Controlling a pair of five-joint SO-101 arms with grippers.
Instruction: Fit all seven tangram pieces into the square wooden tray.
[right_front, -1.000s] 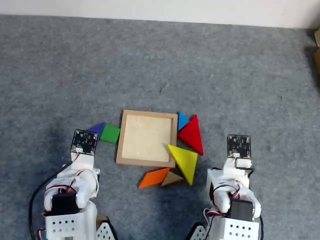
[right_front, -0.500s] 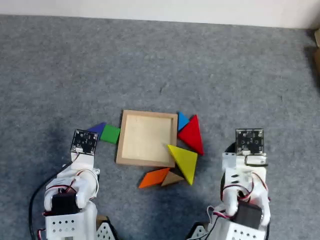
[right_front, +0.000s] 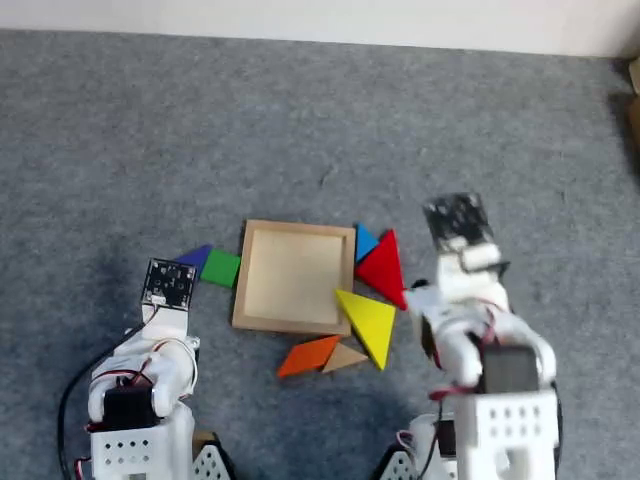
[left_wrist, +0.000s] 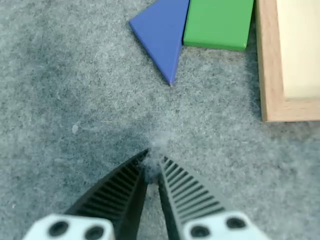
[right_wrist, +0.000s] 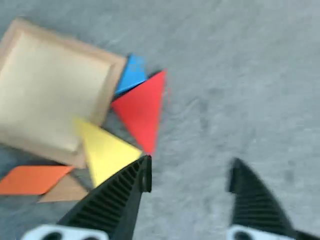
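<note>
We see our left gripper with its ribbed black fingers all but closed on nothing, low over the fuzzy grey carpet. A dark blue triangle and a green square lie just beside the wooden tray. Our right gripper gapes wide and empty near the red triangle. The yellow triangle overlaps the tray's corner.

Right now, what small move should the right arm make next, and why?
Probably lower the right gripper over the red triangle and close on it. Its jaws stand open right beside that piece's tip, no piece sits flat in the wooden tray, and the red triangle lies uncovered on the carpet.
</note>
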